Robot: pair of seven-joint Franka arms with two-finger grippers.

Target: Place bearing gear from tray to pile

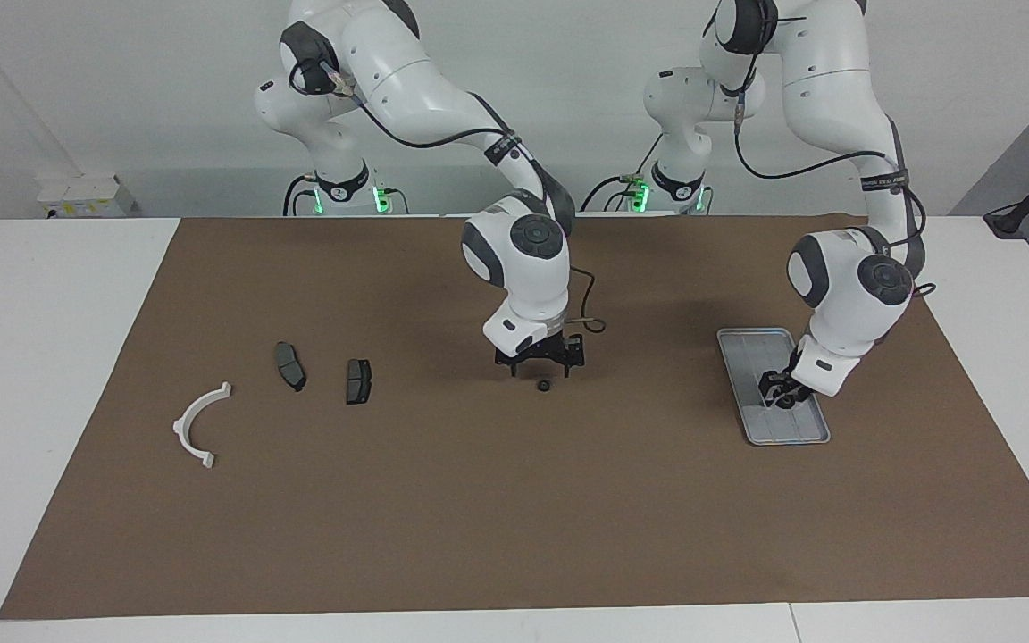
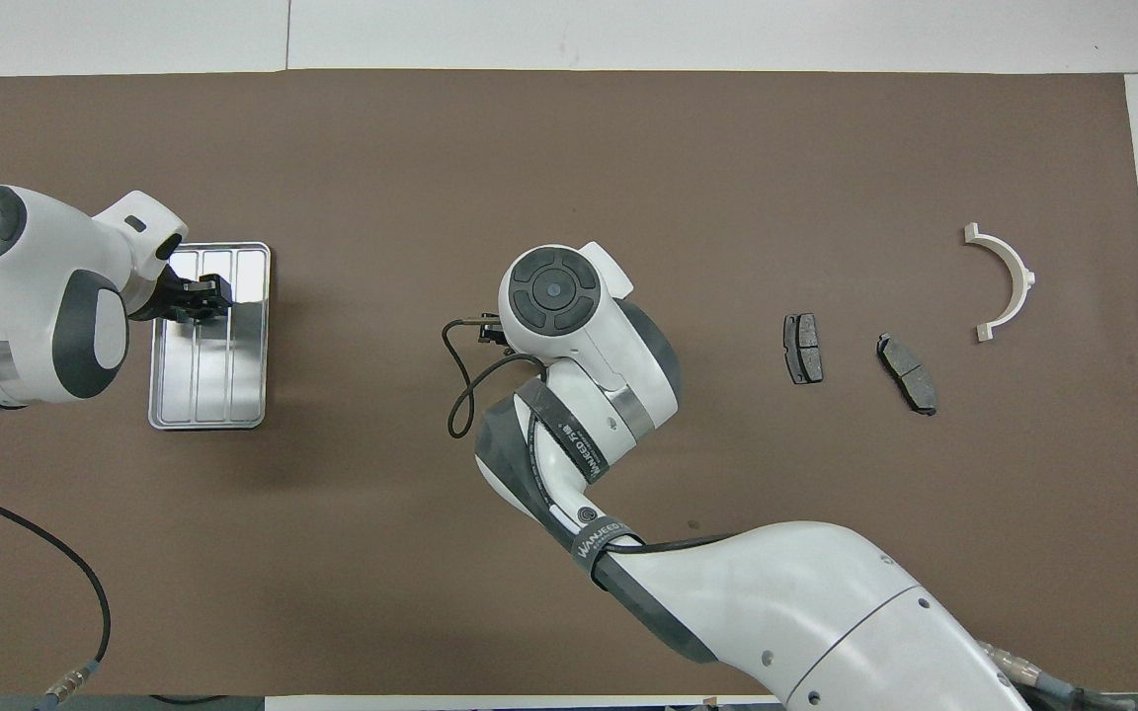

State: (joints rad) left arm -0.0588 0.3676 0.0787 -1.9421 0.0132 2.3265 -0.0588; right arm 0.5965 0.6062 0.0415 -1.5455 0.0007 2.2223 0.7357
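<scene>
The silver tray [image 1: 749, 338] [image 2: 211, 403] lies toward the left arm's end of the mat. My left gripper [image 1: 781, 394] [image 2: 201, 299] is down in it, part open at a small black bearing gear [image 1: 784, 401]. A second black bearing gear [image 1: 545, 386] lies on the mat mid-table. My right gripper [image 1: 540, 365] hangs open just above it, slightly toward the robots. In the overhead view the right wrist hides that gear. The pile lies toward the right arm's end: a white half-ring bracket [image 1: 199, 422] [image 2: 1007, 280] and two dark pads [image 1: 289, 365] [image 1: 358, 380] [image 2: 803, 348] [image 2: 907, 372].
A brown mat [image 1: 514, 518] [image 2: 569, 148] covers most of the white table [image 1: 41, 357]. A loose cable loop [image 1: 588, 321] [image 2: 460, 380] hangs off the right wrist. The right forearm [image 2: 776, 602] crosses the mat's near edge in the overhead view.
</scene>
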